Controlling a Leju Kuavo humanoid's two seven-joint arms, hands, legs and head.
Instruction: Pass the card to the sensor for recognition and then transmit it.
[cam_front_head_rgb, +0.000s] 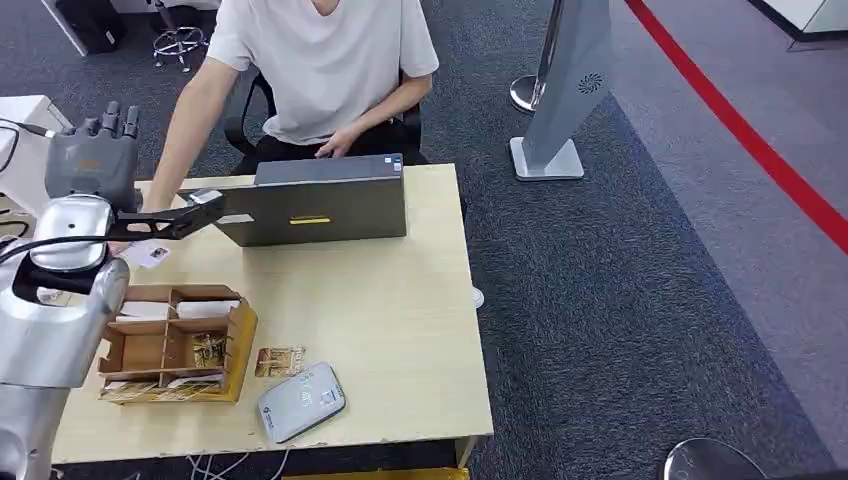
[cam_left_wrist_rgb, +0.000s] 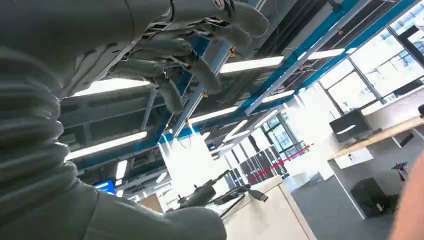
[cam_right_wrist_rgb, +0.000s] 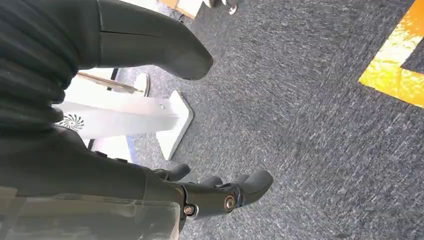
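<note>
My left hand (cam_front_head_rgb: 93, 160) is raised at the table's far left with its fingers upright and apart, holding nothing; the left wrist view shows the fingers (cam_left_wrist_rgb: 200, 65) loosely bent against the ceiling. A white card (cam_front_head_rgb: 150, 253) lies on the table just below and right of that hand. The grey-white card sensor (cam_front_head_rgb: 302, 401) sits near the table's front edge. A patterned card (cam_front_head_rgb: 280, 360) lies beside it. My right hand (cam_right_wrist_rgb: 220, 195) hangs over the carpet, with nothing between its fingers and thumb (cam_right_wrist_rgb: 165, 45).
A wooden card box (cam_front_head_rgb: 175, 345) with compartments stands at the front left. A grey laptop (cam_front_head_rgb: 320, 205) stands at the back, with a seated person (cam_front_head_rgb: 320, 70) behind it whose arm reaches toward my left hand. A grey stand (cam_front_head_rgb: 565, 90) rises on the carpet to the right.
</note>
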